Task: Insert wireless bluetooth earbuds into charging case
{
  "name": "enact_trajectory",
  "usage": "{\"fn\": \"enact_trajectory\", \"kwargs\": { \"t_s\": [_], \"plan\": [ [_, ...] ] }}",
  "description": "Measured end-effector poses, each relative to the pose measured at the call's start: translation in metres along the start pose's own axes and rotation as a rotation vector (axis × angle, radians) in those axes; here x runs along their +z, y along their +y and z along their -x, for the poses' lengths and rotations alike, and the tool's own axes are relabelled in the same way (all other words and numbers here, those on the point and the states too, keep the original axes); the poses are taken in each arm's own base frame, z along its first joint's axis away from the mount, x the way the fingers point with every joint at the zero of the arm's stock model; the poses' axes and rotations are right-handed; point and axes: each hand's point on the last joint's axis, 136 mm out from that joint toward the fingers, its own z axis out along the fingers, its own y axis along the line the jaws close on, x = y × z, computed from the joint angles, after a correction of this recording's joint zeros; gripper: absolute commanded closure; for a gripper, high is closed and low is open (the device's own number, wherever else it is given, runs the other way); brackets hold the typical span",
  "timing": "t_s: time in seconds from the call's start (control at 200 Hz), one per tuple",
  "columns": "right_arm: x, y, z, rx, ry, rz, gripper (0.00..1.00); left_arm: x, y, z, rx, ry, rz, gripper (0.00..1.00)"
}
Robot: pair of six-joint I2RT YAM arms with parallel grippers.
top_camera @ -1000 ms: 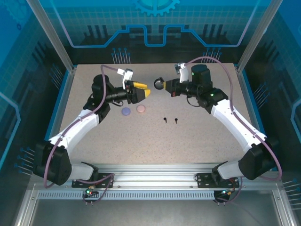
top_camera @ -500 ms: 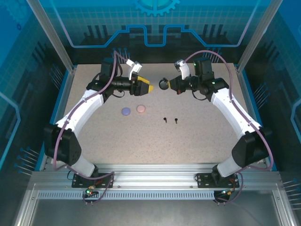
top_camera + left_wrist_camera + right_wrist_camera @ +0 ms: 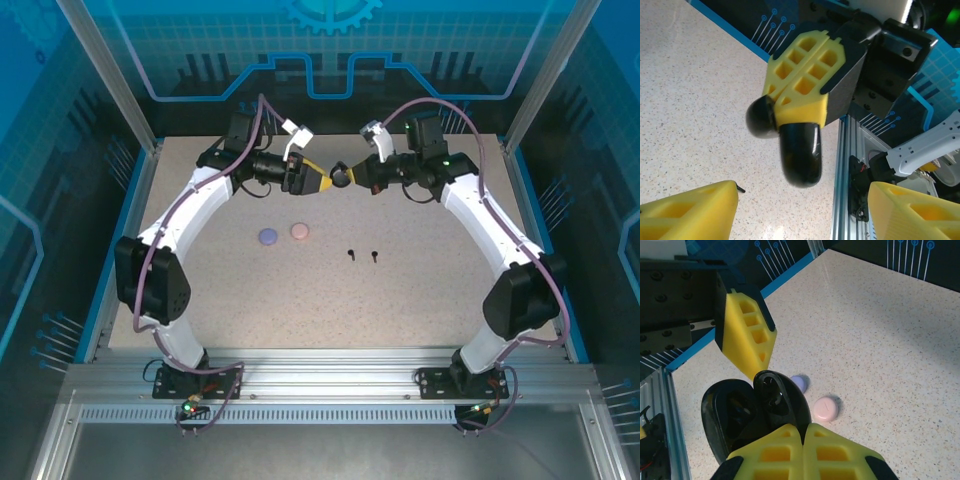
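right gripper [image 3: 803,430] clamped on the open black case [image 3: 740,415]; left gripper [image 3: 802,205] spread, seemingly empty. a bump could dislodge it.

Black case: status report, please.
Right gripper shut on open black case, held aloft. Left gripper open, empty, tips by the case. Two black earbuds on table, not yet in. Nothing in the way.

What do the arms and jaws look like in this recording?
The left arm and right arm match: white shells on the long links, black joints, and a purple cable looped along each. A small white bracket sits at each wrist. The jaws are yellow wedges with square pockets moulded in, mounted on black blocks.
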Motion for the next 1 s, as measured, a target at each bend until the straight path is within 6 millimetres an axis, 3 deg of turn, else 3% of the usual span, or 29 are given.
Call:
{"fn": "enact_trajectory", "kwargs": {
  "t_s": [0.185,0.515,1.0],
  "plan": [
    [0.008,0.001,-0.003,-0.001,0.015,0.011,1.0,0.0,-0.004,-0.002,-0.007,0.02,-0.028,0.33],
    [0.013,0.021,0.005,-0.037,0.013,0.043,1.0,0.002,-0.002,-0.012,-0.03,0.048,-0.041,0.42],
    [0.019,0.027,0.002,-0.049,0.035,0.056,1.0,0.001,-0.006,-0.014,-0.022,0.053,-0.057,0.63]
  ]
}}
